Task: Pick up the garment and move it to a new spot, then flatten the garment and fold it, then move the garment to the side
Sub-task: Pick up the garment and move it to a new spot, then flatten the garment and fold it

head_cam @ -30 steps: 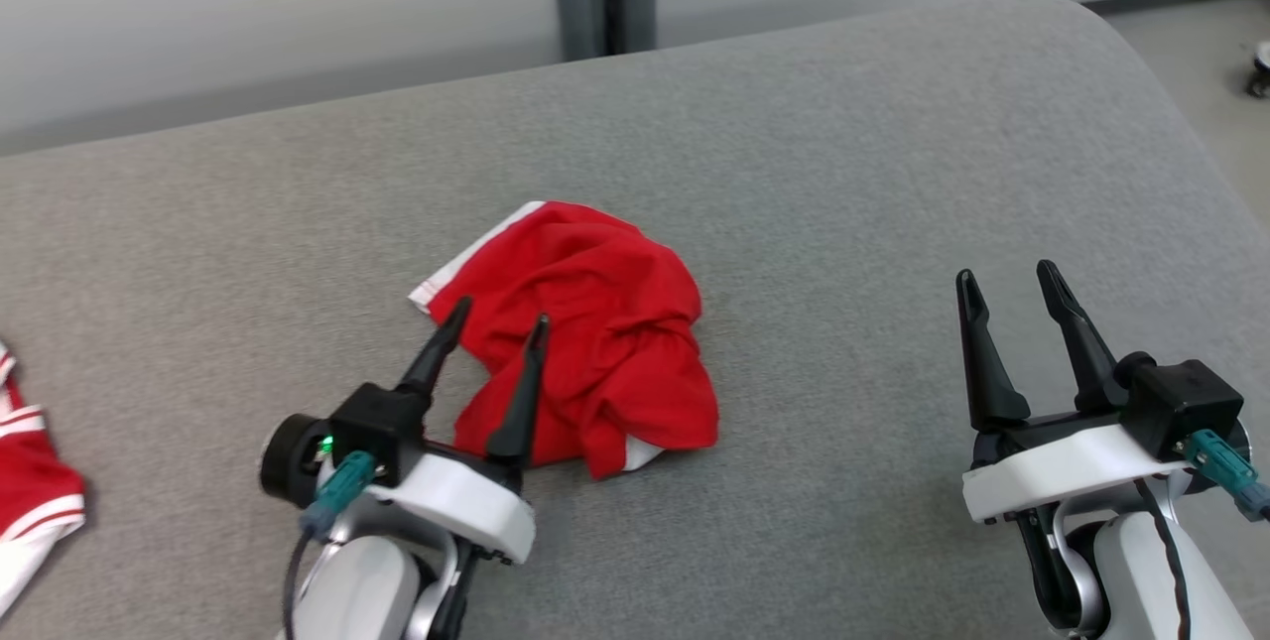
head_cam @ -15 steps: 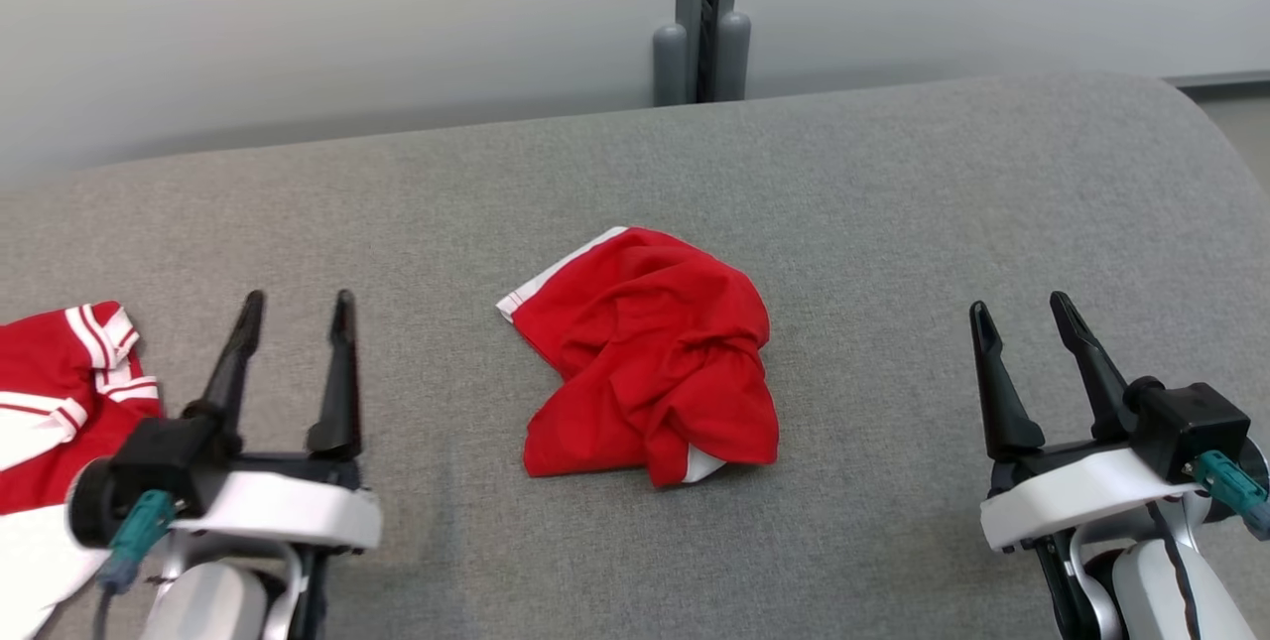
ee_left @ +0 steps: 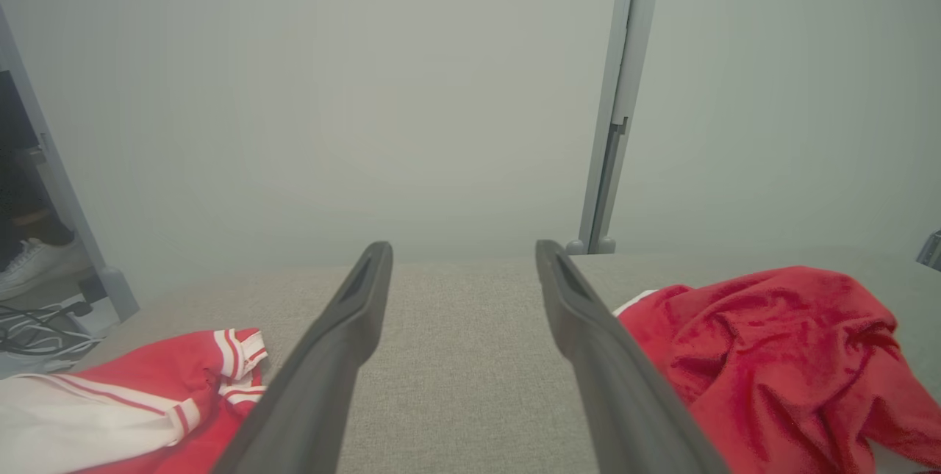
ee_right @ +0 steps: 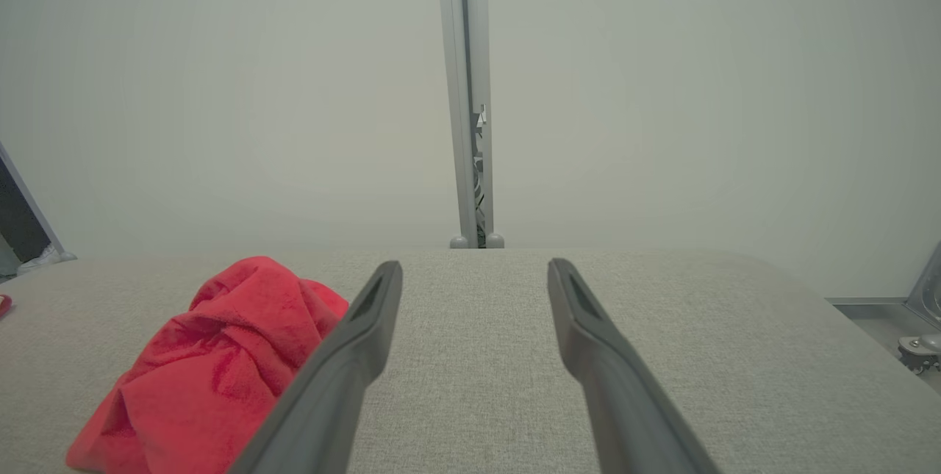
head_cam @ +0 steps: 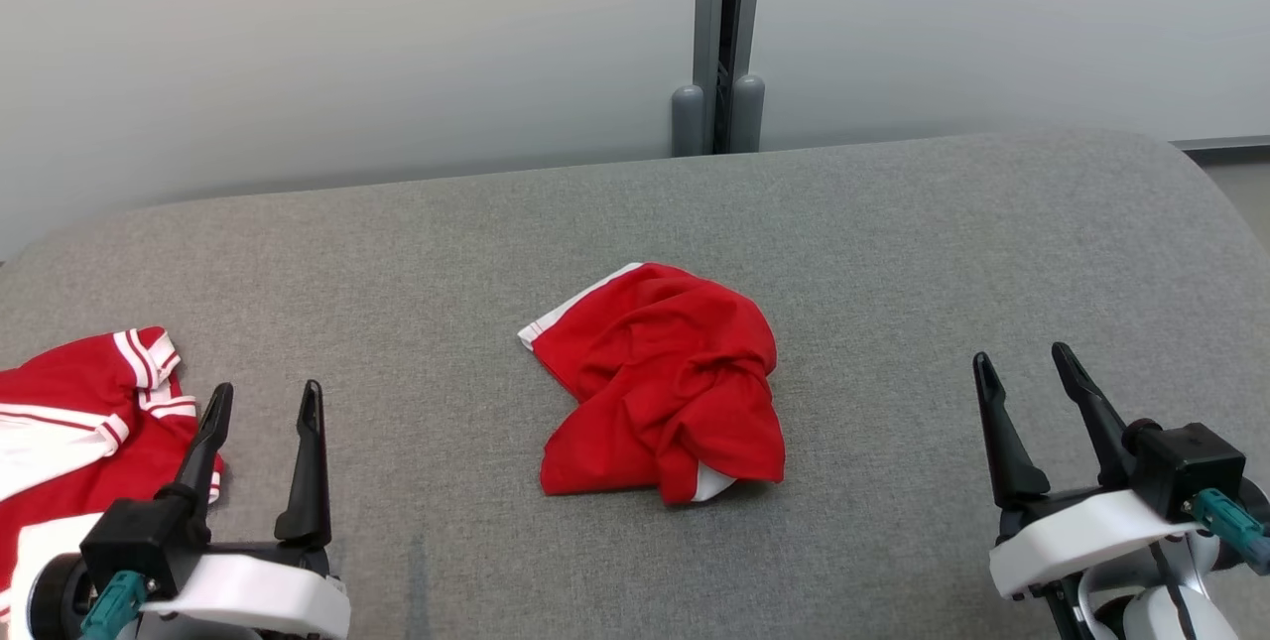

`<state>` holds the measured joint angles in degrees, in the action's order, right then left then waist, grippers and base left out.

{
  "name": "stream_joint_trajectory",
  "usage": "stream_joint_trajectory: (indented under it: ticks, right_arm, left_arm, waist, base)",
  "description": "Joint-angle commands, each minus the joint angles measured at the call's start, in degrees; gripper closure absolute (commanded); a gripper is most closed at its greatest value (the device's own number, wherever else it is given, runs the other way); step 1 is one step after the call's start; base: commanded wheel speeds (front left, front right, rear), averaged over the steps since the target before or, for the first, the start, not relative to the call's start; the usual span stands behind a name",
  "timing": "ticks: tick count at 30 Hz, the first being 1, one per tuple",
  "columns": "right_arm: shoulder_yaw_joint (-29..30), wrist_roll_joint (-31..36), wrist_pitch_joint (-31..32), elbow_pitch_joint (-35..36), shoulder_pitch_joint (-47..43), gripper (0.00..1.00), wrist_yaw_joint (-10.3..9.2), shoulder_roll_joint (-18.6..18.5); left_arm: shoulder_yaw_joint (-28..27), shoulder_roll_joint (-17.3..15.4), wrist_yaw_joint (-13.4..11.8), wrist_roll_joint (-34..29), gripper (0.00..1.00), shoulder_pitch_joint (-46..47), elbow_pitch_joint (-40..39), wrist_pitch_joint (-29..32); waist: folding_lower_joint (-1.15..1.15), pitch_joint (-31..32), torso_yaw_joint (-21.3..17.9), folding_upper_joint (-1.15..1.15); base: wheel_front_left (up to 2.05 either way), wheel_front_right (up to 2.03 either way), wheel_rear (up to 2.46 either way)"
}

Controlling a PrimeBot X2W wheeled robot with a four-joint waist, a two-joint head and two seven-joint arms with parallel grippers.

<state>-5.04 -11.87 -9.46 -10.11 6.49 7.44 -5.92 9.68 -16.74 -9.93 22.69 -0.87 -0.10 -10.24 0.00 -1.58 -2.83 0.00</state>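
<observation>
Two garments lie on the grey tabletop point(head_cam: 893, 253), and two tools are poised near its front edge. The red garment point(head_cam: 660, 387), the task's thing, sits crumpled in a single heap about the middle of the tabletop. A white-trimmed edge shows at its far left corner and a scrap of white at its near side.

Well to the left of the red garment is the second one, a red-and-white striped garment point(head_cam: 69, 422), bunched at the tabletop's left edge. The left tool point(head_cam: 268, 389) stands left of the red garment and well apart from it, just beside the striped garment, with its two fingers spread and clear of the cloth. The right tool point(head_cam: 1022, 355) is well to the right of the red garment, its two fingers likewise parted. Bare grey surface runs from each tool to the red garment.

Behind the red garment, one grey post point(head_cam: 727, 35) rises against a pale wall point(head_cam: 347, 55). In the left wrist view, far to the left of the red garment, one white shoe point(ee_left: 33, 264) and a tangle of cables point(ee_left: 37, 338) lie on the floor. Far to its right, the right wrist view shows what may be a caster point(ee_right: 919, 353), too small to be sure.
</observation>
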Motion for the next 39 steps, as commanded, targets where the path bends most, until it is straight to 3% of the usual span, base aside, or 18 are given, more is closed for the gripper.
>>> stream_joint_trajectory:
  ticks: [1, 15, 39]
  right_arm:
    - [0.12, 0.37, 0.31, 0.15, -0.93, 0.0, 0.09, -0.34]
    - [2.02, 0.13, 1.79, 1.87, -5.73, 0.0, 0.09, 1.18]
    - [1.73, 0.44, 2.39, 2.72, -5.95, 0.0, 0.09, 1.86]
  left_arm:
    - [-0.01, -0.17, -0.5, 0.05, 0.0, -0.97, -0.79, 0.31]
    - [1.03, -0.11, -2.12, 0.56, 0.0, -5.58, -3.93, 2.63]
    - [1.89, -0.14, -3.21, 0.99, 0.0, -5.35, -3.85, 3.57]
  waist:
    - [0.0, 0.5, 0.13, 0.0]
    - [0.0, 2.49, 0.86, 0.0]
    - [0.0, 1.87, 1.26, 0.0]
  base:
    - [0.0, 0.0, 0.0]
    - [0.0, 0.0, 0.0]
    - [0.0, 0.0, 0.0]
